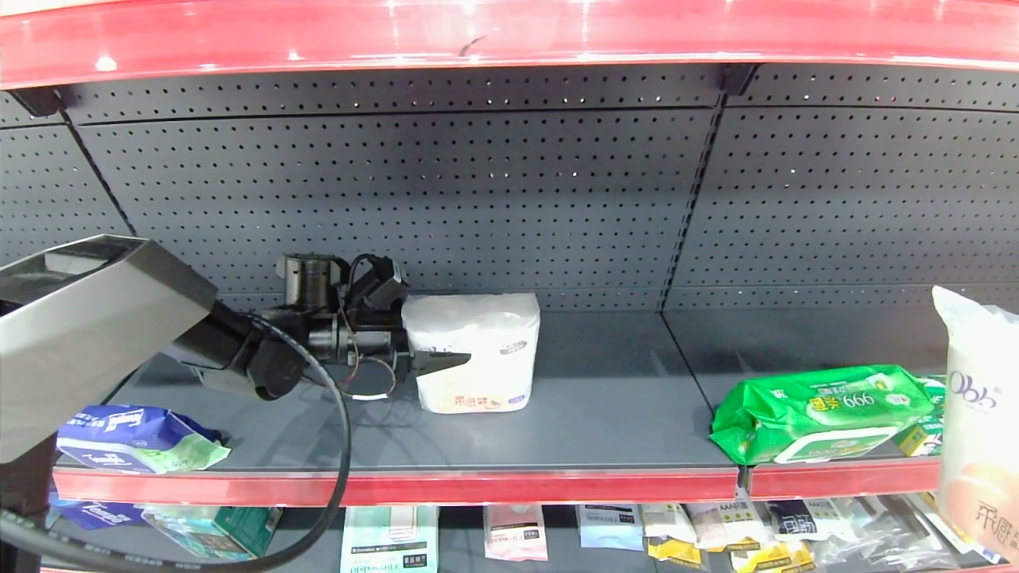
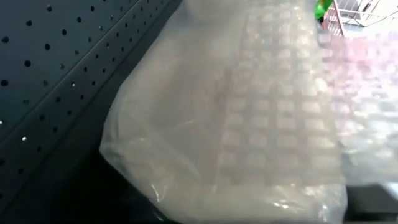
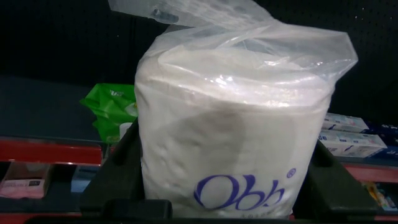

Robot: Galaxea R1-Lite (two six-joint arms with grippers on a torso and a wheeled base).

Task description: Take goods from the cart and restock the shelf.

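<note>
Head view: long grey metal shelf (image 1: 605,414) with a red front lip and a dark perforated back panel (image 1: 493,191). A white plastic-wrapped block of paper rolls (image 1: 471,352) stands upright on the shelf board, left of centre and towards the far side. The left pincer (image 1: 446,358) is at its left end. One dark finger lies across the block's near face and the other is hidden behind, so it reads as closing on the block, with the block down on the board but not yet gripped. At the near left edge lies a crumpled blue-and-white soft tissue pack (image 1: 131,446). In the right bay lies a green soft pack of wet wipes (image 1: 820,410), close to the front lip. At the far right edge hangs a tall clear bag of white paper rolls with blue lettering (image 1: 975,414), off the shelf and nearer than the front lip. Small hanging packets (image 1: 517,529) show on the level below. Left wrist view: the block's filmy wrap (image 2: 249,124) sits close against the lens, with the back panel beside it. The fingers cannot be made out here. Right wrist view: the tall bag (image 3: 230,130) sits upright between the two dark fingers of the right pincer (image 3: 221,183), which is clamped on its lower sides, with the green pack and shelf lip beyond. Judgement: one item is on the shelf and just being taken hold of. The second is in hand and waiting for a spot, probably the open board between the block and the green pack. The shelf has plenty of room, so much restocking is left.
</note>
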